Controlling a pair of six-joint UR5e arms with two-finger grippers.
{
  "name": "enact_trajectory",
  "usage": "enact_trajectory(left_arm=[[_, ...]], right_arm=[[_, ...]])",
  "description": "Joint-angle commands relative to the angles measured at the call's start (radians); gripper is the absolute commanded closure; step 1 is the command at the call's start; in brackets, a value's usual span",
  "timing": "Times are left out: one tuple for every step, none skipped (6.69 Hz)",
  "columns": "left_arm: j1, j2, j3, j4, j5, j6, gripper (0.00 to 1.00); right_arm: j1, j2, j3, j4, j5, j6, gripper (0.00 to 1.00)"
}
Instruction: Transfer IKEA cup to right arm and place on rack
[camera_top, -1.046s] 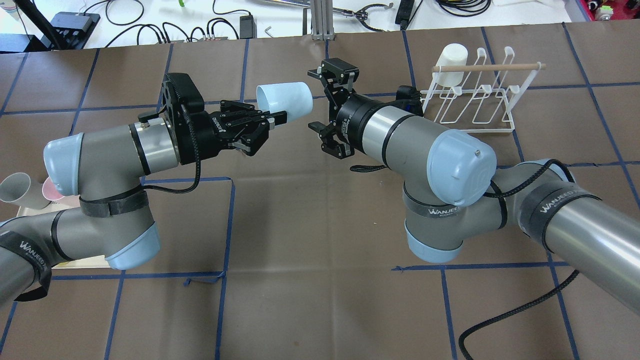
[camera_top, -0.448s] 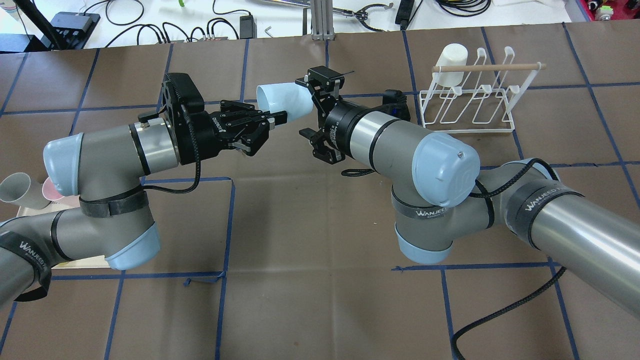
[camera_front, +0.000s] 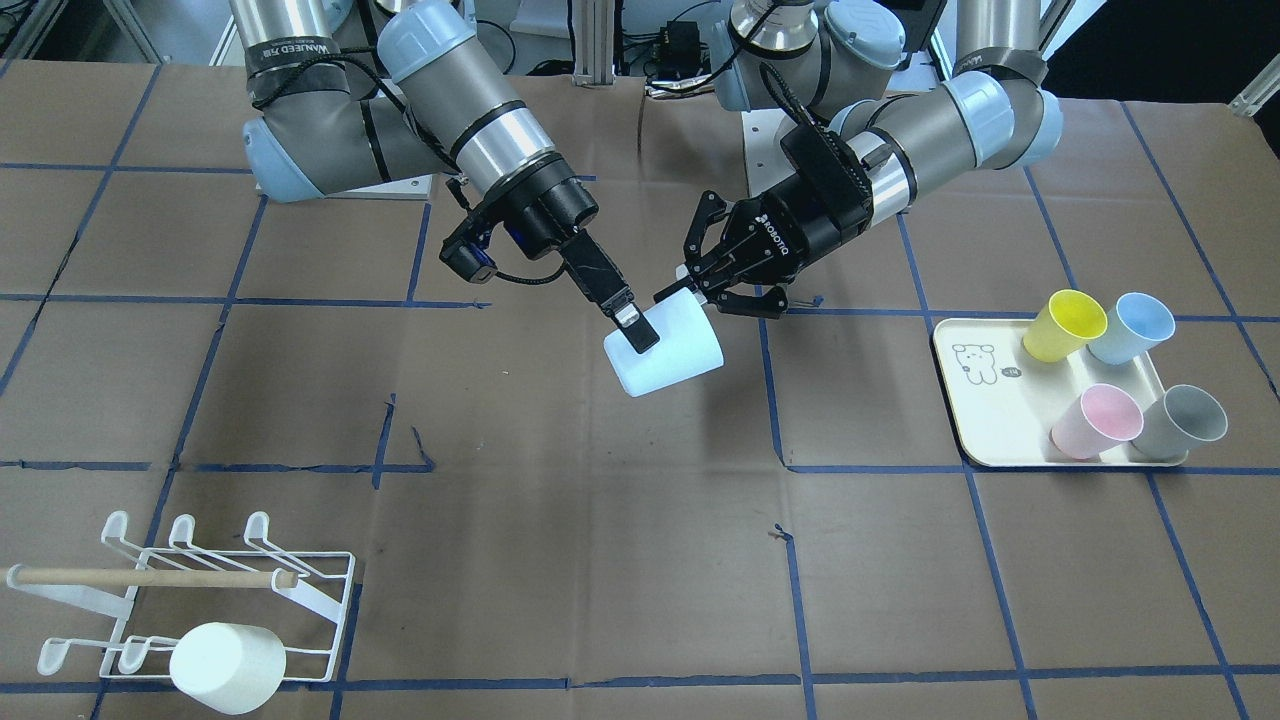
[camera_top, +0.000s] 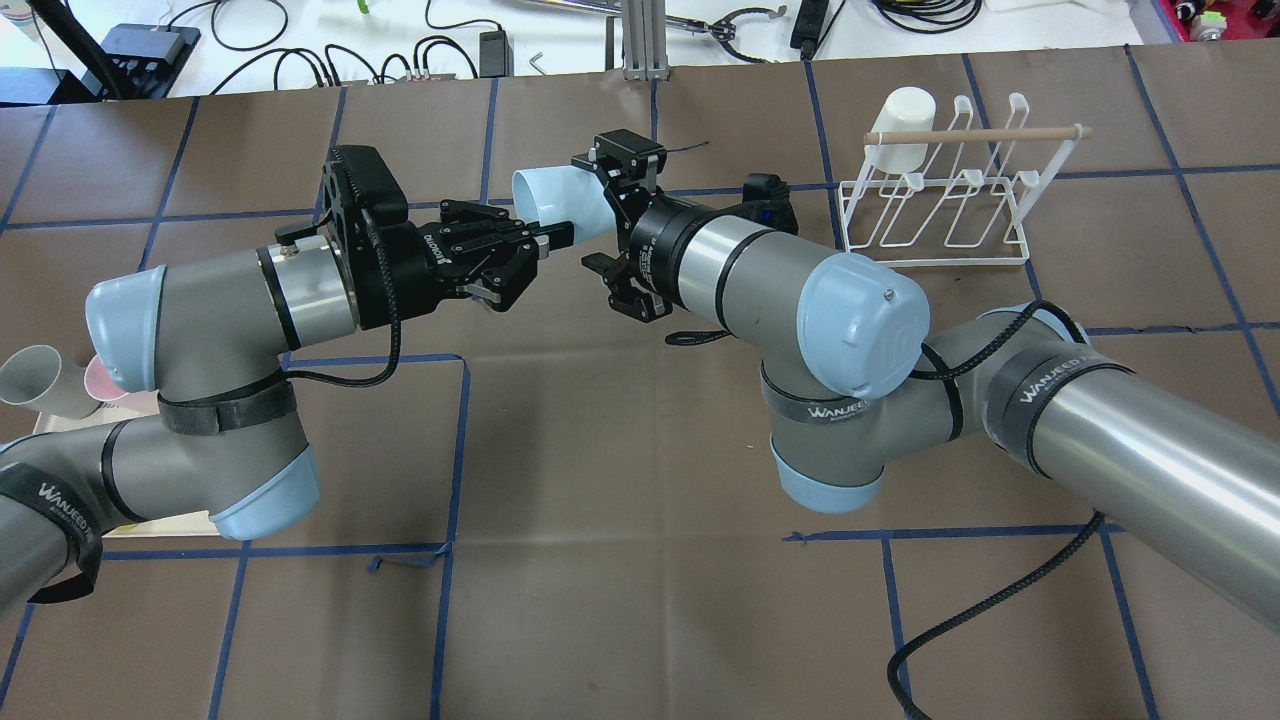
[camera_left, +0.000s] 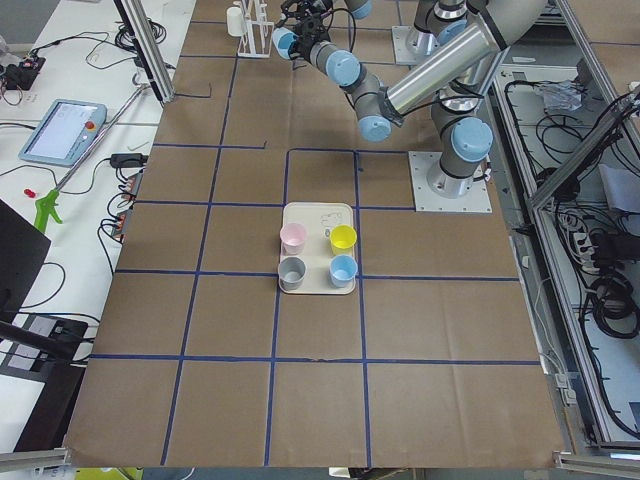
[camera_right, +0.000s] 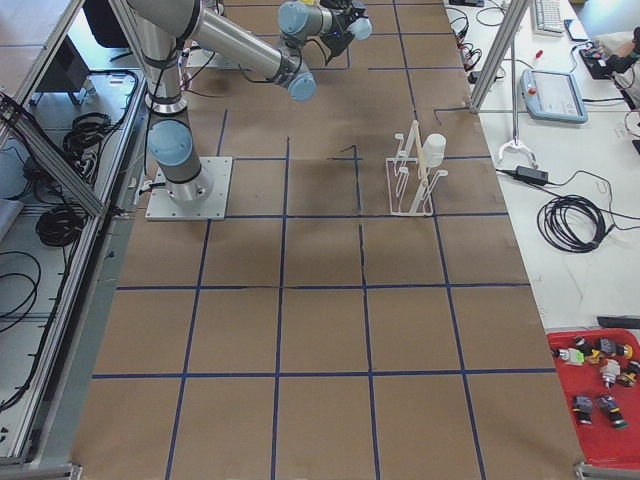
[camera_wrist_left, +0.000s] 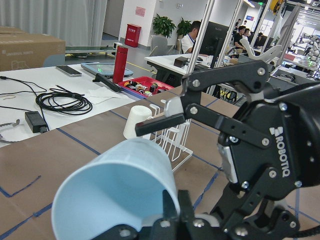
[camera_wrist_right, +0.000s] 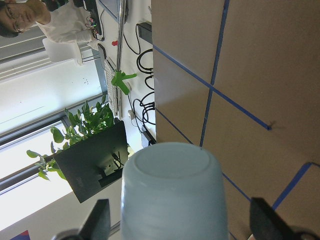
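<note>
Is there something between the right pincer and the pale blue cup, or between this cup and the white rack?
Nothing visible. The open right pincer flanks the pale blue cup at its closed end, while the left pincer holds its rim. No object shows between it and the rack; a white cup occupies one end prong.

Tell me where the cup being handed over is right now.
In the front-facing view the pale blue cup hangs above the table's centre, its rim held by the left gripper, the open right gripper straddling its base.

The table (camera_top: 640, 620) has brown paper (camera_top: 600, 450) with blue tape lines (camera_top: 453, 450). Beyond it, black cables (camera_top: 925, 10) lie on a white bench (camera_top: 560, 40).
</note>
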Motion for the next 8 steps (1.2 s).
enact_trajectory(left_arm=[[0.000, 0.000, 0.000, 0.000, 0.000, 0.000, 0.92], [0.000, 0.000, 0.000, 0.000, 0.000, 0.000, 0.92], [0.000, 0.000, -0.002, 0.000, 0.000, 0.000, 0.92], [0.000, 0.000, 0.000, 0.000, 0.000, -0.002, 0.92], [0.000, 0.000, -0.002, 0.000, 0.002, -0.002, 0.92], [0.000, 0.003, 0.000, 0.000, 0.002, 0.000, 0.92], [0.000, 0.003, 0.000, 0.000, 0.002, -0.002, 0.92], [0.000, 0.005, 0.000, 0.000, 0.002, -0.002, 0.92]], right_arm=[[0.004, 0.023, -0.035, 0.000, 0.002, 0.003, 0.04], [0.002, 0.040, -0.045, 0.000, 0.002, 0.003, 0.04], [0.002, 0.042, -0.043, 0.000, 0.003, 0.003, 0.04], [0.002, 0.042, -0.042, 0.000, 0.003, 0.003, 0.04], [0.002, 0.042, -0.040, 0.000, 0.003, 0.003, 0.04], [0.002, 0.040, -0.042, 0.000, 0.005, 0.003, 0.09], [0.002, 0.040, -0.040, 0.002, 0.010, 0.004, 0.24], [0.002, 0.040, -0.040, 0.000, 0.014, 0.001, 0.33]])
